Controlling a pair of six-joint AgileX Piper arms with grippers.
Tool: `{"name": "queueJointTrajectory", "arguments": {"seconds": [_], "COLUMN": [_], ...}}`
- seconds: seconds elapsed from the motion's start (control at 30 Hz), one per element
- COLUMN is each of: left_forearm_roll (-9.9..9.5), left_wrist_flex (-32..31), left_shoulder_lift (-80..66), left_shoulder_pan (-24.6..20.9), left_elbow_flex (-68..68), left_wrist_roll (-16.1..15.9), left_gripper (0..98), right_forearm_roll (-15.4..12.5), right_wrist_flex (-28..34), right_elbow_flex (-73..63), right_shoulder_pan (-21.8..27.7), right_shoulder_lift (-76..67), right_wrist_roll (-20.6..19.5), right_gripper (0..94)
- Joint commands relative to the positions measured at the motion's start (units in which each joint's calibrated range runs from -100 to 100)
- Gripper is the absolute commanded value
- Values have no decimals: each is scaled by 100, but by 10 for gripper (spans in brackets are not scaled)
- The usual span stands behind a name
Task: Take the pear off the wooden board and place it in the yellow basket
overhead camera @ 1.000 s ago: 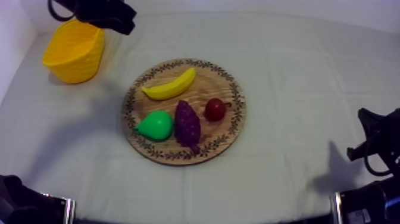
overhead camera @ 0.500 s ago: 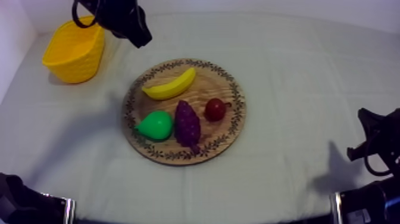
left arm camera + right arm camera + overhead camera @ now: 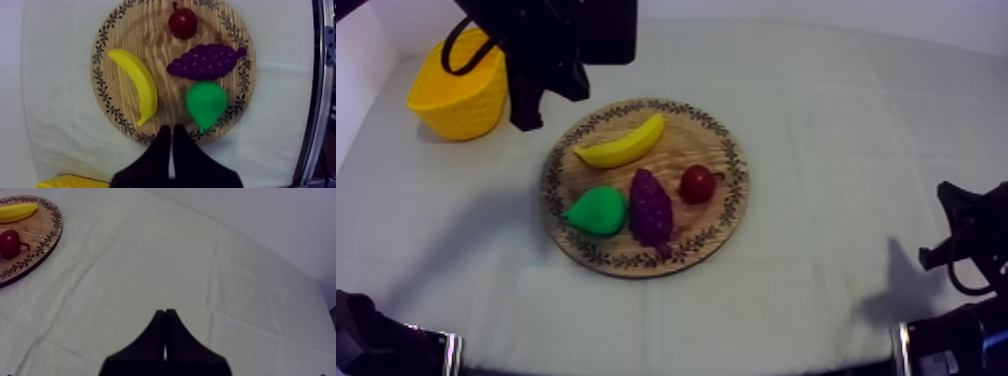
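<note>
Pear (image 3: 596, 210) lies on the board (image 3: 728, 150) at about 8 o'clock in the top view. Its narrow end points to 9 o'clock and its fat end is just beside the grapes (image 3: 651, 208), perhaps touching them. The basket (image 3: 456, 95) stands off the board at 10 o'clock.

My left gripper (image 3: 171, 131) hangs over the cloth between basket and board, near the rim at 10 o'clock. Its fingers are pressed together on nothing. My right gripper (image 3: 165, 315) is likewise clenched and empty, well apart from the board at 4 o'clock.

I judge the pear to be a light, hollow toy, stiff enough for a firm squeeze, with a smooth, rounded skin that could slip out of a pinch near the tip. I would spread the left fingers and take it across the widest part of the belly. One finger would go at the pear's 12 o'clock and one at its 6 o'clock, which keeps them off the grapes at 3 o'clock.
</note>
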Motion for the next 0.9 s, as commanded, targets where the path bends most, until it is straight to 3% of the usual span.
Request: {"name": "queueJointTrajectory", "arguments": {"seconds": [0.0,0.37,0.73,0.87], "left_forearm_roll": [0,-11,-96,-122], "left_wrist_flex": [1,-31,-70,-105], "left_shoulder_lift": [-7,-37,-96,-110], "left_shoulder_pan": [-5,46,58,76], "left_elbow_flex": [16,108,168,224], "left_wrist_roll": [-17,199,560,602], "left_gripper": [5,30,368,432], "right_forearm_roll": [2,2,2,2], "right_wrist_flex": [2,2,2,2], "right_elbow_flex": [-2,-2,-2,-2], "right_shoulder_pan": [-1,-1,-1,-1], "right_shoulder_lift": [-3,-3,-3,-3], "right_wrist_roll": [0,0,0,0], "right_gripper": [4,4,4,4]}}
